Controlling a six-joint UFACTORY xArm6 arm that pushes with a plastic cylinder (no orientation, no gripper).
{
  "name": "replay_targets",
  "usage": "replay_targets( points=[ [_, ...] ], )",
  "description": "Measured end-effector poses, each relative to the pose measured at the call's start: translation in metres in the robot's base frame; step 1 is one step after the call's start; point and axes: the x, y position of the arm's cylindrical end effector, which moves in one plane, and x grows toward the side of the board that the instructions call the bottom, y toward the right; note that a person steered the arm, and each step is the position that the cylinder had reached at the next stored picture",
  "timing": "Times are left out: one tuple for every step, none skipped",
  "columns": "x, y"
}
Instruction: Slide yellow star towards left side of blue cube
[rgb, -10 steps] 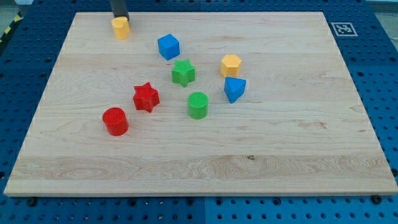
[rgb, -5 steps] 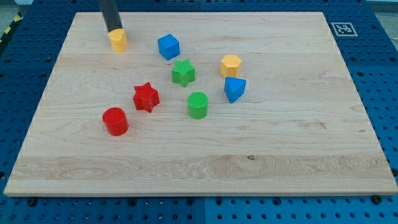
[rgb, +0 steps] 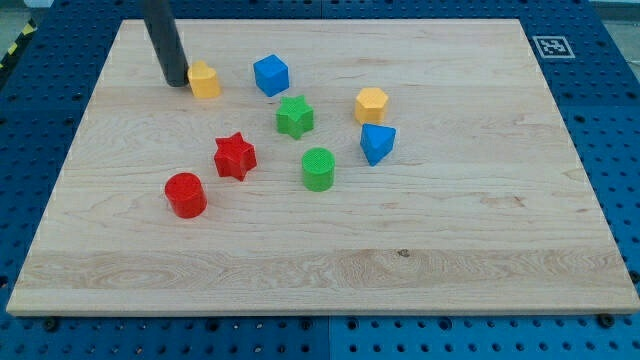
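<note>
One dark straight rod, entering from the table's far-left corner area; no fingers fitted, so nothing opens, closes or grips. My tip (rgb: 177, 83) rests on the table just beside the left face of the yellow star (rgb: 205, 80), touching it or very nearly so; contact cannot be made out for certain. The yellow star, a small ribbed plastic piece whose outline looks like a heart, sits near the table's far edge, towards the far-left corner, with the blue cube (rgb: 271, 75) near on its right and a clear gap between them. Green star (rgb: 294, 116), ribbed, lies just nearer than the blue cube, towards the table's middle. Yellow faceted block (rgb: 371, 104), roughly hexagonal, sits right of the green star; a blue triangular block (rgb: 377, 143) lies just in front of it, touching or nearly so. Green cylinder (rgb: 318, 168), upright, grooved top, at the table's middle. Red star (rgb: 235, 156) and red cylinder (rgb: 186, 194) lie towards the left edge, close but not touching. Table (rgb: 470, 230): pale wood board with visible grain, set on a blue perforated base. One square black-and-white printed marker (rgb: 549, 46) at the far-right corner; no readable writing.
</note>
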Motion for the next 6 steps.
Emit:
replay_targets(
  points=[
    [-0.003, -0.002],
    [-0.043, -0.010],
    [-0.043, -0.008],
    [-0.031, -0.006],
    [-0.017, 0.006],
    [-0.006, 0.029]
  ],
)
